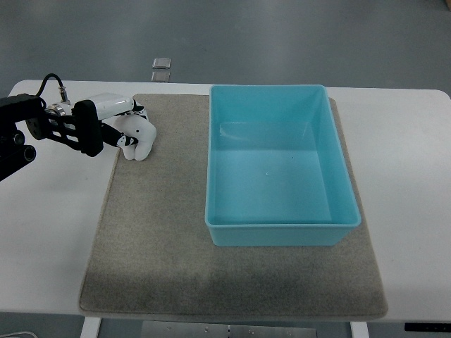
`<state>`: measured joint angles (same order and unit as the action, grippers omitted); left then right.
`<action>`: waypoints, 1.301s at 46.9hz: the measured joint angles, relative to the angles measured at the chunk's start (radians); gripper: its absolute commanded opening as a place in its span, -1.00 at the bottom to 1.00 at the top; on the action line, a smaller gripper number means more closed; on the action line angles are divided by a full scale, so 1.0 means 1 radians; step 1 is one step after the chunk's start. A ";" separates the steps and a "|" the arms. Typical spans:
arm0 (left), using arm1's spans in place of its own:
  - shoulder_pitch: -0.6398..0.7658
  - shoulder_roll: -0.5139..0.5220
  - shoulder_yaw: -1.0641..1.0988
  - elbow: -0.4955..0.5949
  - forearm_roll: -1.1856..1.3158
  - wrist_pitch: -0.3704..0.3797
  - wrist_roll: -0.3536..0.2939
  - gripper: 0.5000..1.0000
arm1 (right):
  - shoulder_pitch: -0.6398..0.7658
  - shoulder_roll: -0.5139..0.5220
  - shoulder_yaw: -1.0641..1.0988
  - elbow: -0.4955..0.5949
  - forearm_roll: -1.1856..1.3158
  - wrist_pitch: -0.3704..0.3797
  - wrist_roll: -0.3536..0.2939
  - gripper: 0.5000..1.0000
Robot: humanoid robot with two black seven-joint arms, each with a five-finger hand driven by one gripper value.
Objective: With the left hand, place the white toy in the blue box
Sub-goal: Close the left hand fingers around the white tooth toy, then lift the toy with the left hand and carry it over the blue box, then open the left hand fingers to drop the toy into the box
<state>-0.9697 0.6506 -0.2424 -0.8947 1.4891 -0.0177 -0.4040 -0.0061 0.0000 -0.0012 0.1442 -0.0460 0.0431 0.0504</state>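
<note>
We are looking steeply down on the white counter point(412, 176), and the action is all at the upper left. The left hand point(116, 127) is reaching in from the left edge, its black forearm frame trailing back toward the cables, and it is sitting right at the white toy point(139, 141) on the far-left corner of the grey mat point(155, 232). The fingers point(113, 105) are curling over and around the toy, white shells and black joints mixed in with the toy's own white body, so we are reading this as a grasp closing on it, though we cannot tell from up here how firmly it is seated. The toy is resting on the mat, touching the hand, well apart from the blue box point(282, 225).

That box is sitting open and empty on the right half of the mat, its long side running away from us. The right arm is not showing at all.

So we are judging this as the pick-up step, with the placing not yet done. The next move is calling for a clean lift off the mat, a carry to the right over the box's near wall with enough height to clear the rim, and then a release inside.
</note>
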 measured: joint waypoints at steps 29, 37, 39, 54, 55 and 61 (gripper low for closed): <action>-0.108 0.005 -0.015 -0.043 0.049 0.002 -0.019 -1.00 | 0.000 0.000 0.000 0.000 0.000 0.000 0.000 0.74; -0.177 -0.004 -0.011 -0.092 0.045 -0.012 -0.020 -1.00 | 0.000 0.000 0.000 0.000 0.000 0.000 0.000 0.74; -0.199 -0.006 -0.009 -0.105 0.044 -0.017 -0.019 -1.00 | 0.000 0.000 0.000 0.000 0.000 0.000 0.000 0.74; -0.283 -0.068 -0.003 -0.202 0.042 -0.125 -0.018 -1.00 | 0.000 0.000 0.000 0.000 0.000 0.000 0.000 0.74; -0.283 -0.078 -0.003 -0.204 0.043 -0.126 -0.017 -1.00 | 0.000 0.000 0.000 0.000 0.000 0.000 0.000 0.74; -0.271 -0.131 0.001 -0.205 0.049 -0.127 -0.010 -1.00 | 0.000 0.000 0.000 0.000 0.000 0.000 0.000 0.74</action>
<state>-1.2403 0.5198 -0.2410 -1.0997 1.5380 -0.1444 -0.4144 -0.0061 0.0000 -0.0016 0.1442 -0.0460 0.0430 0.0506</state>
